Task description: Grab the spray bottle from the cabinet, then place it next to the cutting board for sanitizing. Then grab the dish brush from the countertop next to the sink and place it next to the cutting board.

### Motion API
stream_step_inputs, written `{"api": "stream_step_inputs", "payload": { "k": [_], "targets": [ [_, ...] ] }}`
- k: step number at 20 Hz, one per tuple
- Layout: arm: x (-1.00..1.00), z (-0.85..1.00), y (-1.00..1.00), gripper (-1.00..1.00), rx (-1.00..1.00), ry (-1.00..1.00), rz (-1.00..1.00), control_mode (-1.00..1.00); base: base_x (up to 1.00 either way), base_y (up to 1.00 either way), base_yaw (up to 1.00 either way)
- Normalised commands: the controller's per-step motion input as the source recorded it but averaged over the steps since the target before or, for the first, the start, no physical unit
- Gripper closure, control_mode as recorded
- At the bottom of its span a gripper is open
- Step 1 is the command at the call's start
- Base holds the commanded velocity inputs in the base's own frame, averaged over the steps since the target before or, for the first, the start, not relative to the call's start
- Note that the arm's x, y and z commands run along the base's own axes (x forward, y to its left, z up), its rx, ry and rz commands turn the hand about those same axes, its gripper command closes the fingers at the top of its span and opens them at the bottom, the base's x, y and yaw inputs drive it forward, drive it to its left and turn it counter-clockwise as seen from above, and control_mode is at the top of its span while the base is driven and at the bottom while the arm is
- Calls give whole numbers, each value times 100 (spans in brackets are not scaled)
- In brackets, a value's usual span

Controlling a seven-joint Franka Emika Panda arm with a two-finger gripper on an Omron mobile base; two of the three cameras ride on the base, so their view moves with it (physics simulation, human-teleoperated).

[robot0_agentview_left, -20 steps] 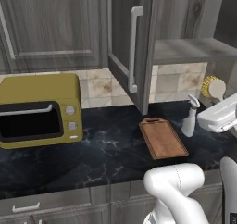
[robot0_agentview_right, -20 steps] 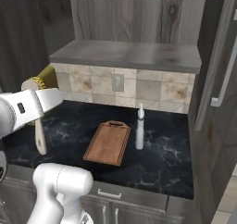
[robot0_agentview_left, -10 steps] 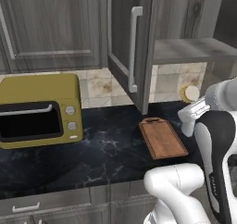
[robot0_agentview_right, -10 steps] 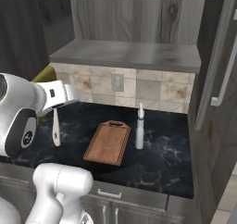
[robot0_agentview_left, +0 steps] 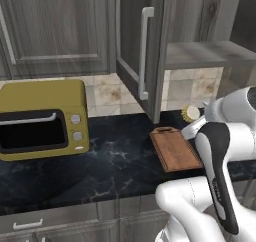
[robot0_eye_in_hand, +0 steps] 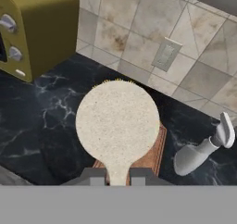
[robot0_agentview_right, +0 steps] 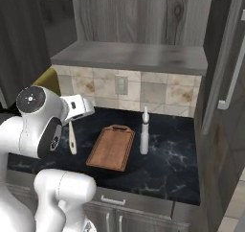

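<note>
Here the gripper (robot0_eye_in_hand: 117, 177) is clamped on the dish brush (robot0_eye_in_hand: 117, 126), held above the cutting board (robot0_agentview_right: 111, 147). In the hand view, the yellow oven (robot0_eye_in_hand: 34, 26) sits at ten o'clock, the spray bottle (robot0_eye_in_hand: 202, 151) at three o'clock, beside the board's right edge.

I saw a glossy black veined-stone countertop (robot0_agentview_left: 115, 161), a brown wood-grain cutting board (robot0_agentview_right: 111, 147), a matt speckled cream dish brush (robot0_eye_in_hand: 117, 121) head, and grey wood-grain cabinet (robot0_agentview_left: 137, 41) doors.
</note>
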Motion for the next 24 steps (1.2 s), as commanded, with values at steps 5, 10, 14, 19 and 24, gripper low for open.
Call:
{"api": "stream_step_inputs", "payload": {
  "k": [5, 10, 14, 19, 24],
  "targets": [
    [43, -52, 1, 100, 0, 0, -3, -100, 0, 0, 0],
    [47, -21, 11, 100, 0, 2, -8, -100, 0, 0, 0],
    [45, -31, 30, 100, 0, 0, -1, -100, 0, 0, 0],
    [52, -42, 7, 100, 2, 3, 0, -100, 0, 0, 0],
    [43, -63, 0, 100, 6, 1, 0, -100, 0, 0, 0]
  ]
}}
